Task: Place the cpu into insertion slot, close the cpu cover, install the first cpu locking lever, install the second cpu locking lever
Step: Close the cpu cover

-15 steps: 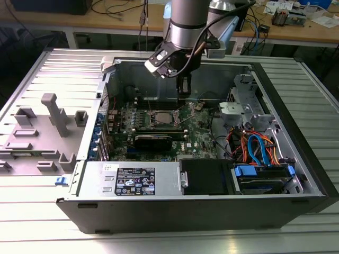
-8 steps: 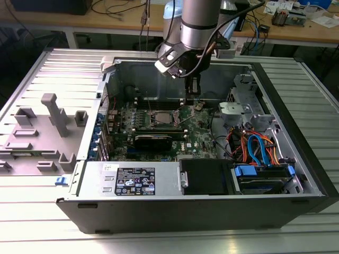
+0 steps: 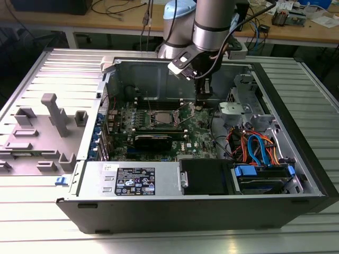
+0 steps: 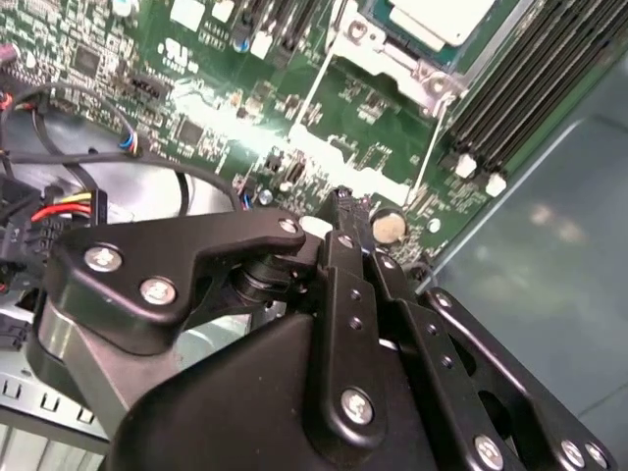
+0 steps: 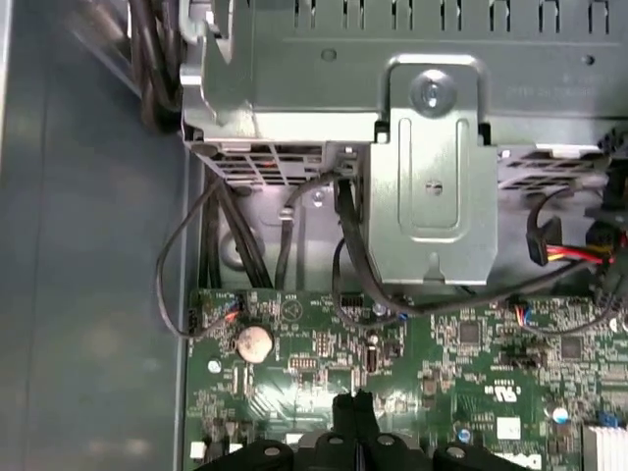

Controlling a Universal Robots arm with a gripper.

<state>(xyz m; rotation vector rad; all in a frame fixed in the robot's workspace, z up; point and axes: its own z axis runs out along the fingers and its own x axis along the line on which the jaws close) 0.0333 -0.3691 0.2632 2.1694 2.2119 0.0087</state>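
Beside the insertion slot (image 3: 152, 118), my gripper (image 5: 353, 400) hangs over the motherboard (image 5: 442, 343), pinched shut and empty.
Cpu (image 4: 432, 18) sits seated with the cpu cover (image 4: 392, 61) still open; both locking levers (image 4: 314, 88) look unlatched, I judge.

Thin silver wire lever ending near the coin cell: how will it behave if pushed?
The thin silver wire lever looks long and slender, so probably springy, flexing before it moves. Bare smooth metal, so likely slippery. Light for its length.
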